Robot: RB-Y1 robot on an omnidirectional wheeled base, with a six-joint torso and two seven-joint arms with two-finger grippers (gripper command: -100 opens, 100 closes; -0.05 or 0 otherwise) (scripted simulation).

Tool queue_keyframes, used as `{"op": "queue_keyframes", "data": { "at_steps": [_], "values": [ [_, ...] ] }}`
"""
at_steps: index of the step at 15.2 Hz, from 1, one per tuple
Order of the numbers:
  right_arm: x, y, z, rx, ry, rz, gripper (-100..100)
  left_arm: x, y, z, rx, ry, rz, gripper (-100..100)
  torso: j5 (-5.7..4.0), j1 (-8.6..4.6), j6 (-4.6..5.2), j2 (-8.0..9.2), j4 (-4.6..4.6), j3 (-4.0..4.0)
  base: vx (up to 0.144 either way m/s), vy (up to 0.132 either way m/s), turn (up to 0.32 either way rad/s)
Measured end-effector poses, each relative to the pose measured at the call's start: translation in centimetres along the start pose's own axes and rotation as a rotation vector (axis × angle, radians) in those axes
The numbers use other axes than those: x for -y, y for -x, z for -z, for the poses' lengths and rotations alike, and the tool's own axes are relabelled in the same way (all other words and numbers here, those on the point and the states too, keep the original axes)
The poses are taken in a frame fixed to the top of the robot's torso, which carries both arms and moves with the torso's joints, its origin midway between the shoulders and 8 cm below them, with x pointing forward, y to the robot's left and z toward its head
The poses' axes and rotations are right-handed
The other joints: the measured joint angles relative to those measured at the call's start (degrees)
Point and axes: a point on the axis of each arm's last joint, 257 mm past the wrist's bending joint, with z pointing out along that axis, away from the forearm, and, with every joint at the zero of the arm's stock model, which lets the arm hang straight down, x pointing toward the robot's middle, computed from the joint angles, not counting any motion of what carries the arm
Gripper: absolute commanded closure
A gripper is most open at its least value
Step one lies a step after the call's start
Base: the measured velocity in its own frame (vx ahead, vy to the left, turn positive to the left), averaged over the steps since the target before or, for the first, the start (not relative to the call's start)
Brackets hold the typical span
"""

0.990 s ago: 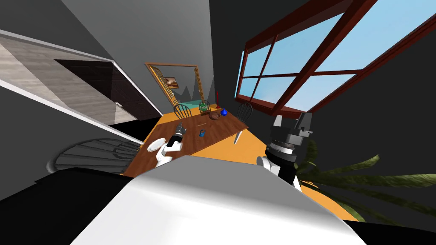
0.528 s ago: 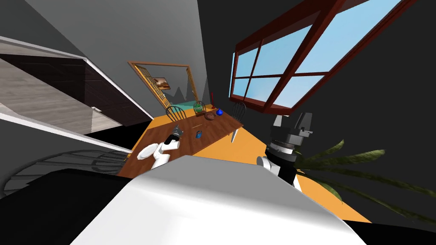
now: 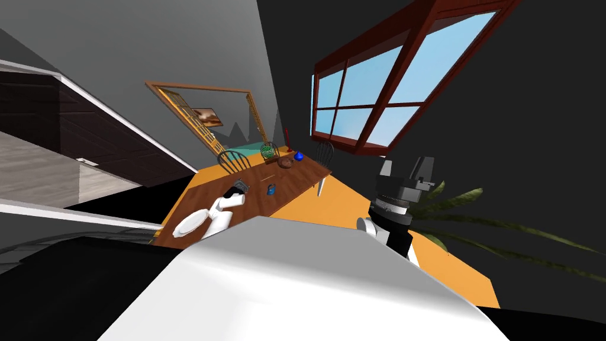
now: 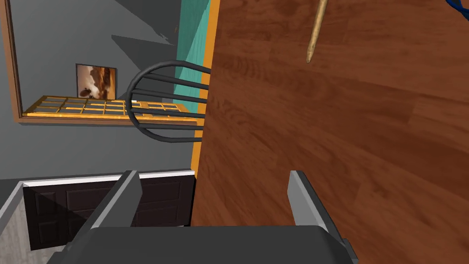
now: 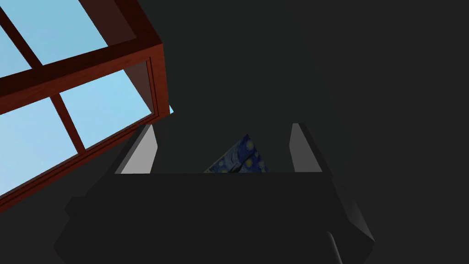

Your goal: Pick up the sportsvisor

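Head turned; bare tabletop near spread left fingers [image 4: 304, 201].

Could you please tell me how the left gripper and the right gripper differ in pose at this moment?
The left gripper reaches out low over the wooden table; the right gripper is held to the side, off the table. The left gripper points along the tabletop toward a chair; the right gripper points away from it. Both are open and empty.

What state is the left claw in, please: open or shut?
Open. On the left claw the fingers stand wide apart, with nothing between them, at the edge of the brown table.
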Motion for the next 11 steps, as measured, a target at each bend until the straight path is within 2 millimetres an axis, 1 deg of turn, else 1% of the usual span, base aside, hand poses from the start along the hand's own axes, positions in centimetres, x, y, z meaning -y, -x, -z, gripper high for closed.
{"op": "queue_keyframes", "data": {
  "at_steps": [1,3,4,5,6,7,9,10,11],
  "values": [
    [0.0,0.0,0.0,0.0,0.0,0.0,0,-0.3,0.9,-0.3,0.024,0.018,0.024,-100,0.01,0.0,-0.01,0.0,0.0,0.0,-0.004,0.012,-0.128],
    [0.0,0.0,0.0,0.0,0.0,0.0,0,-0.9,2.8,-0.5,0.064,0.049,0.064,-100,0.0,0.0,0.0,0.0,0.0,0.0,-0.004,0.012,-0.266],
    [0.0,0.0,0.0,0.0,0.0,0.0,0,-1.0,3.7,-0.8,0.087,0.064,0.089,-100,0.0,0.01,0.0,-0.01,0.0,-0.01,-0.004,0.014,-0.105],
    [0.0,0.0,0.0,0.0,0.0,0.0,0,-1.2,4.2,-0.9,0.103,0.08,0.105,-100,0.01,0.01,-0.05,-0.01,-0.01,-0.01,-0.004,0.011,-0.222],
    [0.0,0.0,0.0,0.0,0.0,0.0,0,-1.3,5.1,-1.0,0.127,0.094,0.132,-100,0.0,0.0,-0.01,-0.01,0.0,-0.01,-0.006,0.014,-0.275],
    [0.0,0.0,0.0,0.0,0.0,0.0,0,-1.6,6.0,-1.3,0.151,0.113,0.16,-100,0.01,0.01,0.0,-0.02,-0.01,-0.01,-0.002,0.016,-0.129],
    [0.0,0.0,0.0,0.0,0.0,0.0,0,-2.4,7.5,-1.3,0.192,0.145,0.205,-100,0.01,0.01,0.0,-0.02,-0.01,-0.01,-0.001,0.015,-0.247],
    [0.0,0.0,0.0,0.0,0.0,0.0,0,-2.7,8.3,-1.3,0.214,0.16,0.233,-100,0.01,0.02,-0.02,-0.02,-0.01,-0.01,-0.003,0.019,-0.097],
    [0.0,0.0,0.0,0.0,0.0,0.0,0,-3.1,8.8,-1.2,0.23,0.175,0.25,-100,0.01,0.02,-0.06,-0.01,-0.01,-0.01,-0.004,0.014,-0.247]
  ]
}}
